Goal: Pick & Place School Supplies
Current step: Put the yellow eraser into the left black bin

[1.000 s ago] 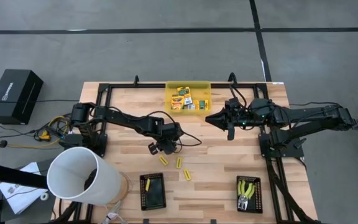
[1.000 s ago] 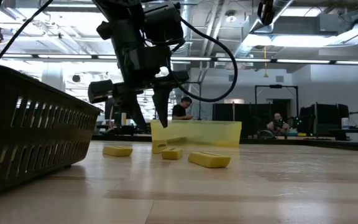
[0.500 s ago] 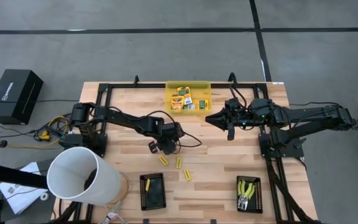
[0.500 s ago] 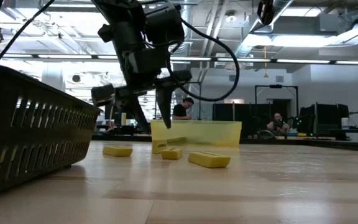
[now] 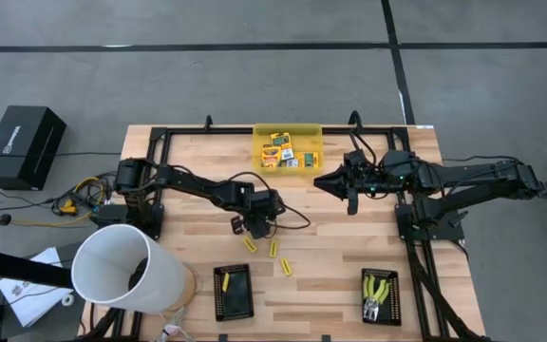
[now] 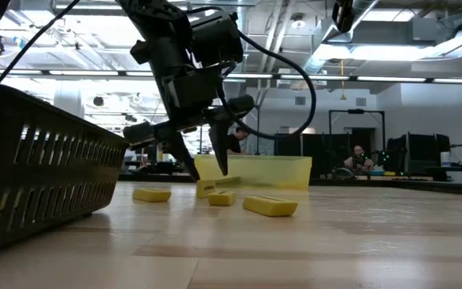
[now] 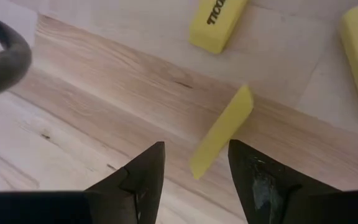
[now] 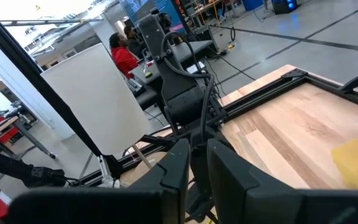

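— Since a second ago, the left gripper has dropped and tilted closer to the yellow sticks; the right arm hasn't budged.

— How does the left arm sit?

— Stretched from the table's left edge toward the middle, wrist bent down, fingers pointing at the wood. They're spread, nothing between them, straddling the near end of one stick just above the table.

— The other sticks?

— Three more lie beside it, and one sits in the black tray.

— And the right gripper?

— Hovering right of the yellow bin holding the printed boxes, fingers nearly together, empty. The hand tools lie in the other tray.
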Controlling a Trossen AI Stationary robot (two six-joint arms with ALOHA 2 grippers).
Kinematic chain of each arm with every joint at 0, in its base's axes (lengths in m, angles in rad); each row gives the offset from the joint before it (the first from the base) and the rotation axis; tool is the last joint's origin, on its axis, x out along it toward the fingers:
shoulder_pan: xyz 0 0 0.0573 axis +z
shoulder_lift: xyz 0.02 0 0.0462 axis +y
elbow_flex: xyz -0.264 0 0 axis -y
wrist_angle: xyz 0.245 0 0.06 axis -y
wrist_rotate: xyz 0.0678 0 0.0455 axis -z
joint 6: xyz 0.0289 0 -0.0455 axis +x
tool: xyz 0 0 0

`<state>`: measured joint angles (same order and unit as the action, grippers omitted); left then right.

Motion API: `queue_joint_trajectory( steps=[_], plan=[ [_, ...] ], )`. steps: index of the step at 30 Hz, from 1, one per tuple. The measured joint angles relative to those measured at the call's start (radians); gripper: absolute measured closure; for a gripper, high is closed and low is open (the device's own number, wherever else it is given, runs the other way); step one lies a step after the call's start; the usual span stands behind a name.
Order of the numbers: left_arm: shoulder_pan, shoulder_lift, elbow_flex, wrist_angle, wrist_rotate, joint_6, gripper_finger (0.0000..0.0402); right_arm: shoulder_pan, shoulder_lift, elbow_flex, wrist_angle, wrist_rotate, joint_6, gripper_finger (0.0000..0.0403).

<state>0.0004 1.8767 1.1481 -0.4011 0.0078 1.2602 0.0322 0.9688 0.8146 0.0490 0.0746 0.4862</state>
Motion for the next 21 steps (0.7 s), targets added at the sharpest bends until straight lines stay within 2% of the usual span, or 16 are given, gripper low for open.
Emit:
queue_joint_trajectory(
  steps=[11,17,19,21],
  plan=[
    [-0.001,0.033,0.001,-0.002,0.03,-0.013,0.0241,0.0,0.0,0.0,0.001,0.0,-0.008,0.0351],
    [0.0,0.076,0.006,-0.011,0.028,-0.062,0.028,0.013,0.0,0.0,0.001,0.001,-0.008,0.0351],
    [0.001,0.078,0.005,-0.011,0.01,-0.084,0.0305,0.023,0.0,0.0,-0.001,0.0,-0.008,0.0351],
    [0.001,0.079,0.004,0.001,-0.019,-0.124,0.0347,0.032,0.0,0.0,-0.007,0.001,-0.008,0.0351]
  ],
)
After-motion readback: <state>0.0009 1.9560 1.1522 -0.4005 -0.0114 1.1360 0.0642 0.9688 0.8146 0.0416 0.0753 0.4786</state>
